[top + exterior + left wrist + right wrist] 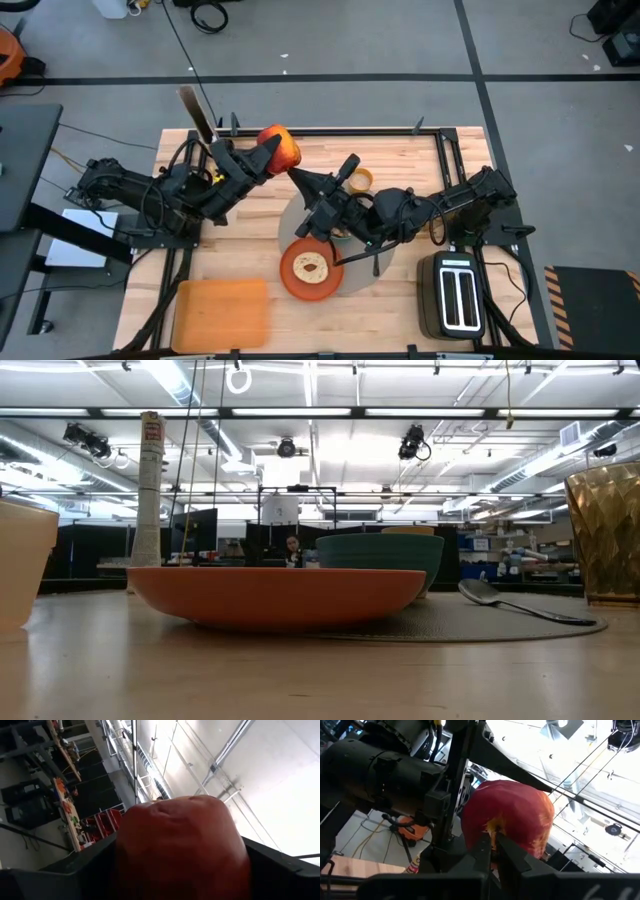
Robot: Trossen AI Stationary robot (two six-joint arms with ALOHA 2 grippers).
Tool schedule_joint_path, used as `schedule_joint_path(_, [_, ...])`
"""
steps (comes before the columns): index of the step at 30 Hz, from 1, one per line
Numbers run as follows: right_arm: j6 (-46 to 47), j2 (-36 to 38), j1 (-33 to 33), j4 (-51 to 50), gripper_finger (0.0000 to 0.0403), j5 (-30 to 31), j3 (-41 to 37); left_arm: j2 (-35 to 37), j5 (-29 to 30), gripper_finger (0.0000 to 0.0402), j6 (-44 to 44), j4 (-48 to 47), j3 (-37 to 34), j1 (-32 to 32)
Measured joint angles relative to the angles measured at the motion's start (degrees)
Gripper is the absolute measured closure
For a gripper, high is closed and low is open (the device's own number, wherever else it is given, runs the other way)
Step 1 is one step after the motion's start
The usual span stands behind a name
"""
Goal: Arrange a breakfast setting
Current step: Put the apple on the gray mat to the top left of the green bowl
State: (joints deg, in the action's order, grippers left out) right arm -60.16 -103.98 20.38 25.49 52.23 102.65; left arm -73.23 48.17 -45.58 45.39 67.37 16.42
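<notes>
Left gripper (270,155) clamping red apple (280,148) above wooden table (250,230).

The red apple (281,150), red with an orange-yellow patch, is lifted off the table at about 11 o'clock from the grey mat (375,274). The orange plate (311,270) lies on the mat's 8 o'clock edge, carrying a bagel half flat at its centre. The teal bowl (380,556) stands upright on the mat behind the plate. The metal spoon (520,602) lies flat on the mat. The small yellow cup (360,180) stands upright at the mat's 12 o'clock.
</notes>
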Motion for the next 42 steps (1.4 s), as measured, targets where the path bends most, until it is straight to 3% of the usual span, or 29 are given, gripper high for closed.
schedule_joint_path(15, [-3.54, 0.00, 0.00, 1.35, 0.0383, 2.09, -0.02, 0.00, -0.40, 0.0049, 0.45, -1.76, 0.02, -0.23])
schedule_joint_path(24, [-6.48, 0.00, -0.61, -0.01, 0.0382, -1.26, -0.02, 0.20, -1.93, 0.0058, 0.95, -4.01, 0.13, -0.25])
schedule_joint_path(42, [-5.71, -0.01, -0.11, 6.05, 0.0382, 2.47, -0.02, 2.44, -3.76, 0.0051, 7.78, -5.45, 0.07, 0.49])
